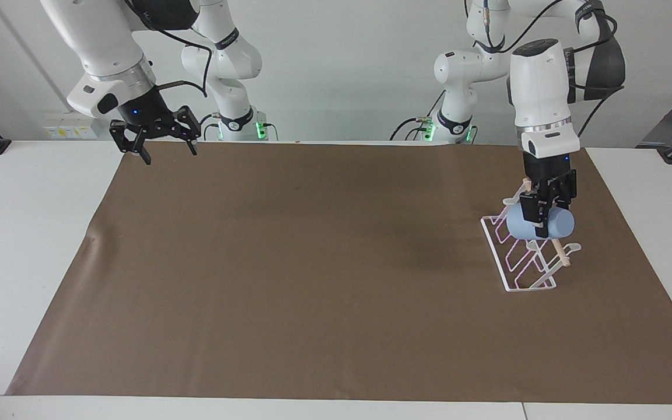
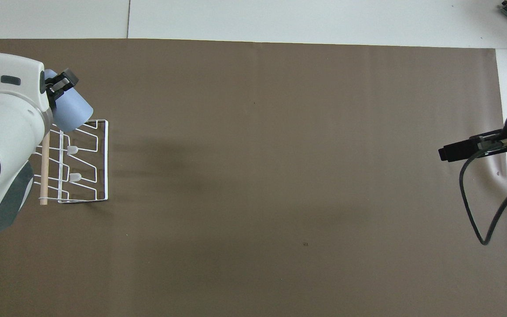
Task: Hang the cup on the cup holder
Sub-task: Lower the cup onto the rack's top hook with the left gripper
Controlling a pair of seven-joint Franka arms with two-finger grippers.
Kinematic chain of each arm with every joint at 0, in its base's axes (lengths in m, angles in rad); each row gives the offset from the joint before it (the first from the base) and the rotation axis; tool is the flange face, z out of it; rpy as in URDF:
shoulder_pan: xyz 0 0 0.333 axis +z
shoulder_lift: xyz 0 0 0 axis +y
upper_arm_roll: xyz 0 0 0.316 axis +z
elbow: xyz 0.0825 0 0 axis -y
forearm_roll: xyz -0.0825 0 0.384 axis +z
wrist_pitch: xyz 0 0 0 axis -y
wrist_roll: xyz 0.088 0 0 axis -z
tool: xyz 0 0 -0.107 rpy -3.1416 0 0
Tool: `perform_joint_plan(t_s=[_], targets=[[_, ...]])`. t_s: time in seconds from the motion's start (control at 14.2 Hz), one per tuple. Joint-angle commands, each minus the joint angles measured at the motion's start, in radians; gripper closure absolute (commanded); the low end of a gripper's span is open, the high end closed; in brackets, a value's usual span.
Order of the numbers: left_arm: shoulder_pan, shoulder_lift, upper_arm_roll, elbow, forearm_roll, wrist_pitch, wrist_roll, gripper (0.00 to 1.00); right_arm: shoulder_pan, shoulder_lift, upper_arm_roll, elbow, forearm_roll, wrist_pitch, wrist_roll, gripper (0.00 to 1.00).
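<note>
The left gripper [image 1: 539, 217] has its black fingers [image 1: 527, 209] pinching the light-blue cup [image 1: 537, 225], which lies on its side in the air, low over the upper prongs of the cup holder [image 1: 522, 265] at the left arm's end of the worktop [image 1: 32, 245]. In the facing view the cup overlaps the wooden dowel [image 1: 560, 254]; whether it already touches a prong or the dowel cannot be told.

What could go wrong, as I judge it: the cup's mouth may miss the rounded prong tip and its wall may strike the wire instead, pushing the light rack across the brown mat [image 1: 312, 262] or tipping it. The cup looks smooth and matte, tapering toward a narrower rounded base, so a pinch on its wall could let it rotate or slip if it catches. Released before a prong sits inside it, it would likely roll off the slanted frame.

The holder is thin white wire: a rectangular base, looped prongs with rounded caps, and a pale round dowel across the top. The mat is flat, dull and slightly creased near its edge.

The right gripper [image 1: 161, 143] waits over the mat's edge at the right arm's end, fingers spread and empty.
</note>
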Motion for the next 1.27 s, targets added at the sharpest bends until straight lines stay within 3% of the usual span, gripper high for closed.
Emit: perform_joint_plan(t_s=[0.0, 0.49, 1.2], targets=[[0.029, 0.029, -0.004, 0.005, 0.075, 0.055, -0.019, 1.00, 0.041, 0.022, -0.064, 0.029, -0.012, -0.036, 0.065, 0.00], [0.074, 0.095, -0.004, 0.018, 0.257, 0.171, -0.128, 1.00, 0.052, 0.007, -0.102, -0.013, -0.011, -0.030, 0.125, 0.00], [0.109, 0.089, -0.003, -0.049, 0.310, 0.243, -0.170, 1.00, 0.055, 0.007, -0.112, -0.019, -0.024, -0.015, 0.226, 0.00]])
